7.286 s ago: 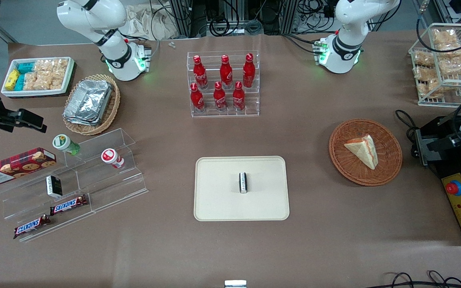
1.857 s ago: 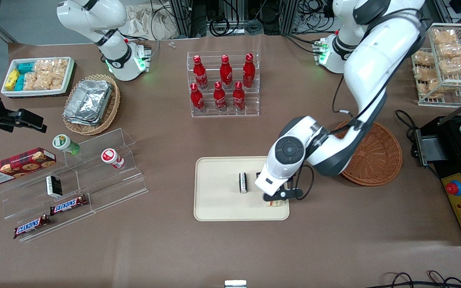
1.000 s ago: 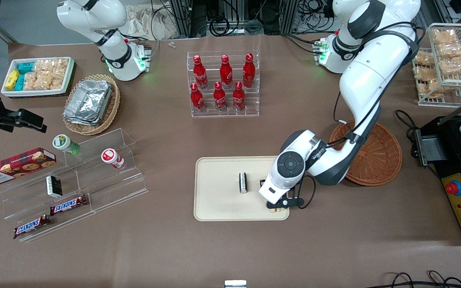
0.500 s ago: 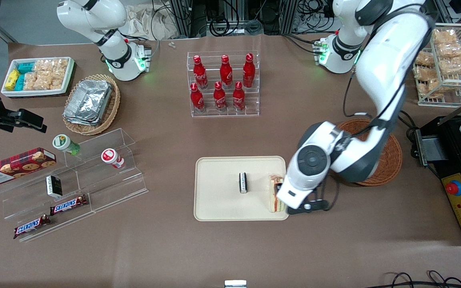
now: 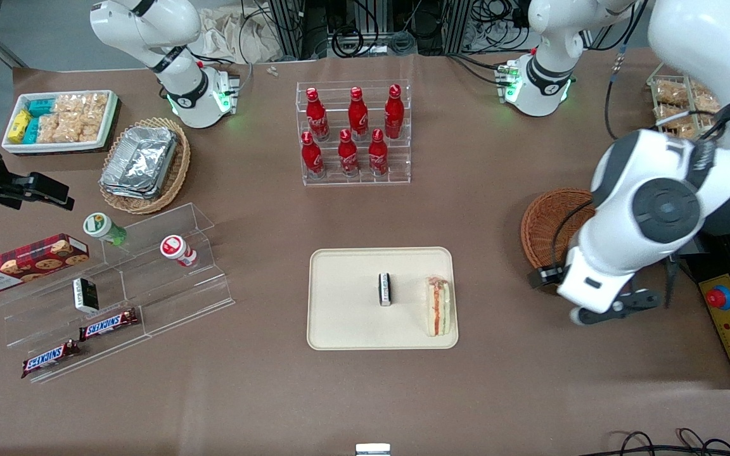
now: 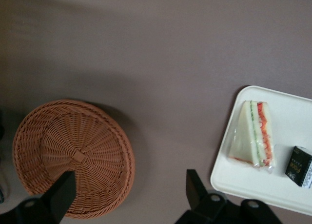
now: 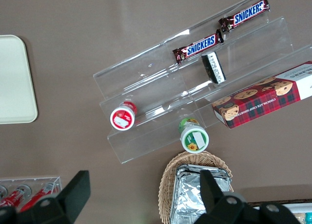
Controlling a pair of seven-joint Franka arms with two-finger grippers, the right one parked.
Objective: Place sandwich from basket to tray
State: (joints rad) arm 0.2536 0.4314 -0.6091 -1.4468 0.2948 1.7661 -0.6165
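Left gripper raised, fingers apparently spread, holding nothing.

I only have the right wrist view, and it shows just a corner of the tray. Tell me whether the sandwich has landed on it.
Observer: Yes. The sandwich lies inside the rim of the tray, along the edge toward the working arm's end, beside a small dark packet.
Operator: Report the basket.
Observer: The basket has nothing in it.
Operator: Now give me the pincer.
Observer: The pincer is open with nothing between its fingers. It hangs above the table beside the basket, apart from the tray.
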